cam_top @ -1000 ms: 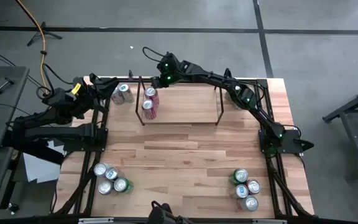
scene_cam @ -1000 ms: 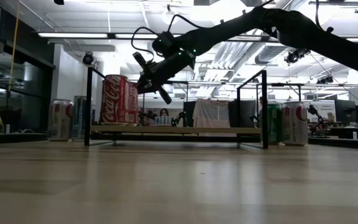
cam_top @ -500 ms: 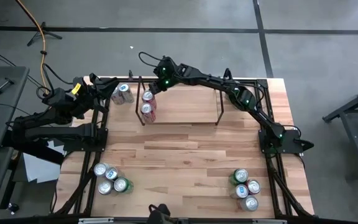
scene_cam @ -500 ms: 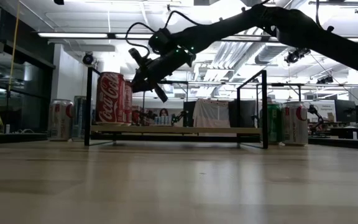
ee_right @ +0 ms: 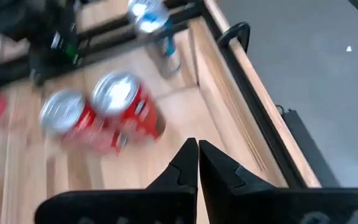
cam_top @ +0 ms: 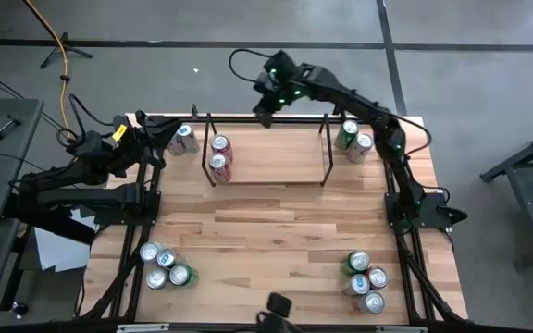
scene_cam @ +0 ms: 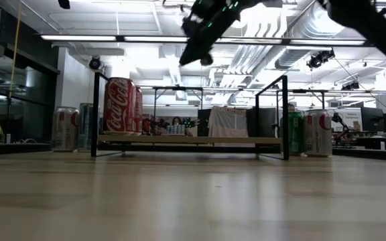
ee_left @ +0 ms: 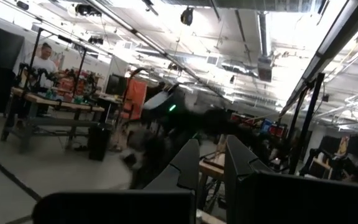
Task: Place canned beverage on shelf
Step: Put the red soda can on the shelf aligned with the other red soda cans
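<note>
Cylindrical red cans [cam_top: 219, 154] stand upright — thin-rod, wood-based shelf [cam_top: 276, 181].

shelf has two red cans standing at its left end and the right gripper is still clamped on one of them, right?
Not quite. Two red cans do stand at the left end of the shelf, but the right gripper is shut on nothing, lifted above the shelf's back edge. The high view shows it.

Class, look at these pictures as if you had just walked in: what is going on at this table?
Two red cans stand at the left end of the shelf. The right gripper is shut and empty, raised over the table's far edge, apart from the cans. The left gripper, also shut, waits at the far left corner. More cans stand in clusters at the table's other corners.
</note>
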Robot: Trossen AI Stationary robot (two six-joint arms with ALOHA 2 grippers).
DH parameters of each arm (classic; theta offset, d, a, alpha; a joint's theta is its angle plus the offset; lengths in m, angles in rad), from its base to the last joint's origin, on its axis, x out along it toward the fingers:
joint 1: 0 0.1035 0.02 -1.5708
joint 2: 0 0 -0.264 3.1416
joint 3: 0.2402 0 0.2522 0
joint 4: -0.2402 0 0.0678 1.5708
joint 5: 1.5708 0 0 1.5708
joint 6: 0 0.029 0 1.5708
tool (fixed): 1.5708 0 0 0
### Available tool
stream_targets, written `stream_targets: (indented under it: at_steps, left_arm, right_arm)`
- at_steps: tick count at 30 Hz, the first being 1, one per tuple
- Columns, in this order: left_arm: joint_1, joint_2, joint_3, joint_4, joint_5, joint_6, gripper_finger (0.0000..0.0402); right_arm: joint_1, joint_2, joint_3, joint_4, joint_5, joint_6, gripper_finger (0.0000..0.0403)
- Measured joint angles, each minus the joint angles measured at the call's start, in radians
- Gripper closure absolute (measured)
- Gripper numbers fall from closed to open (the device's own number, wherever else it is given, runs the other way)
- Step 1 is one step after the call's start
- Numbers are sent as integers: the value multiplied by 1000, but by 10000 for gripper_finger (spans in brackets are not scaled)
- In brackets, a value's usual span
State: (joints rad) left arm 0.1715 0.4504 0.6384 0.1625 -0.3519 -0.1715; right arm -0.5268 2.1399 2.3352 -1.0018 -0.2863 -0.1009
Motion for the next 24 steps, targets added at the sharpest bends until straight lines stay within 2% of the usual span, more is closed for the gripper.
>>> stream_targets:
  at_steps: [6,8,11,15,19,24]
  left_arm:
    - [0,41,0,-9,39,-11,401]
    - [0,55,0,-11,71,-16,401]
    - [0,74,0,-10,91,-37,401]
    - [-1,94,0,-9,91,-37,401]
    - [-1,120,0,-9,92,-36,401]
    - [-1,171,0,1,116,30,401]
  right_arm:
    - [-5,-148,-27,-159,8,-90,403]
    - [-5,-219,-91,-158,12,-91,403]
    - [8,-369,-275,-108,38,-75,403]
    - [46,-635,-647,76,79,35,403]
    - [133,-913,-1001,367,120,180,403]
    - [257,-1148,-1285,727,180,280,403]
